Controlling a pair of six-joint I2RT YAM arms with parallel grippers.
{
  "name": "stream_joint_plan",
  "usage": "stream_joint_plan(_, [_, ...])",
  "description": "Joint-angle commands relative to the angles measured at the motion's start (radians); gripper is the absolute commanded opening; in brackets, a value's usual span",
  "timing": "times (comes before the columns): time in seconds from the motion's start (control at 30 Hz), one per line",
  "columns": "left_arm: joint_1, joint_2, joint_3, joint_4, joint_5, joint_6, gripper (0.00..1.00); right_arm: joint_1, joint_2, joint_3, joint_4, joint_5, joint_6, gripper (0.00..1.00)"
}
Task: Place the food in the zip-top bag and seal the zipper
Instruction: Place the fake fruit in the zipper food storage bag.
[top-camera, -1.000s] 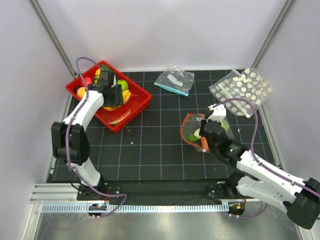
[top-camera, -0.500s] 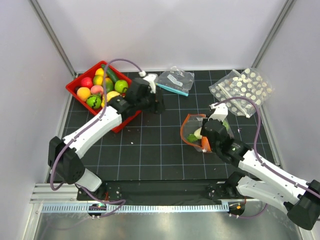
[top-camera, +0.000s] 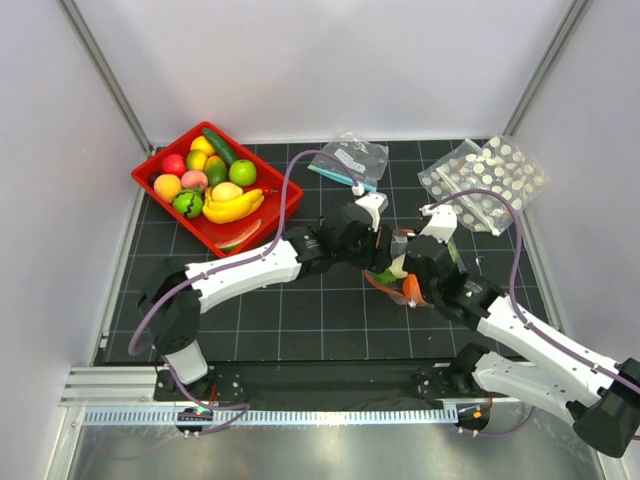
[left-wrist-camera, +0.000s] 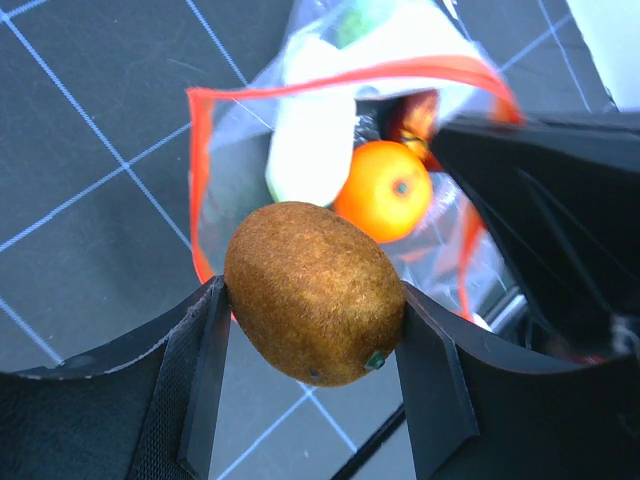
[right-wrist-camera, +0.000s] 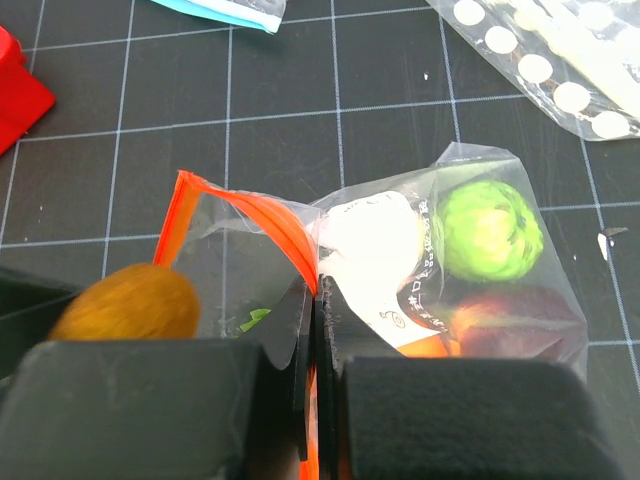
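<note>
My left gripper (left-wrist-camera: 312, 350) is shut on a fuzzy brown kiwi (left-wrist-camera: 313, 292) and holds it just above the open mouth of the zip-top bag (left-wrist-camera: 330, 130). The bag's orange-red zipper (left-wrist-camera: 340, 75) gapes open. Inside lie an orange (left-wrist-camera: 384, 190), a white piece (left-wrist-camera: 308, 150) and, in the right wrist view, a light green leafy ball, like a lettuce or cabbage. My right gripper (right-wrist-camera: 318, 300) is shut on the zipper strip (right-wrist-camera: 275, 215) at the bag's rim and holds it up. From above, both grippers (top-camera: 375, 245) meet at the bag (top-camera: 392, 268), mid-table right.
A red tray (top-camera: 283, 195) with bananas, cucumber and several other fruits stands at the back left. A clear bag with a teal strip (top-camera: 348, 160) lies at the back centre. A white-dotted bag (top-camera: 485, 178) lies at the back right.
My left arm has swung from the red tray across the table to the bag, carrying the kiwi. My right gripper has kept its hold on the bag's rim.
</note>
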Motion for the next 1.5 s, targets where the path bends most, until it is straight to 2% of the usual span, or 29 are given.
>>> stream_joint_plan(0.0, [-0.02,0.022,-0.003,0.155,-0.066,-0.051,0.58,0.001,-0.04,0.046,-0.013,0.013,0.02,0.01])
stream_joint_plan(0.3, [-0.079,0.142,0.062,0.237,-0.056,-0.096,0.61,0.002,-0.113,0.031,-0.021,0.027,0.06,0.01])
stream_joint_plan(0.4, [-0.092,0.143,0.039,0.283,-0.082,-0.11,0.82,0.001,-0.144,0.02,-0.009,0.035,0.066,0.01])
stream_joint_plan(0.43, [-0.095,0.14,0.028,0.287,-0.102,-0.107,0.94,0.001,-0.145,0.018,-0.01,0.038,0.068,0.01])
stream_joint_plan(0.47, [-0.099,0.137,0.023,0.287,-0.115,-0.102,1.0,0.001,-0.147,0.02,-0.013,0.044,0.068,0.01])
stream_joint_plan(0.7, [-0.11,0.05,-0.027,0.287,-0.161,-0.07,1.0,0.001,-0.161,0.02,-0.038,0.061,0.074,0.01])
stream_joint_plan(1.1, [-0.116,-0.198,-0.165,0.271,-0.286,-0.024,1.0,0.001,-0.158,0.034,-0.061,0.096,0.075,0.01])
stream_joint_plan(1.33, [-0.115,-0.33,-0.254,0.244,-0.458,0.015,1.0,0.001,-0.168,0.028,-0.064,0.104,0.069,0.03])
stream_joint_plan(1.37, [-0.112,-0.341,-0.267,0.244,-0.521,-0.002,1.0,0.001,-0.173,0.026,-0.064,0.102,0.069,0.03])
stream_joint_plan(1.47, [-0.104,-0.373,-0.317,0.234,-0.59,-0.086,1.0,0.001,-0.191,0.014,-0.05,0.096,0.065,0.03])
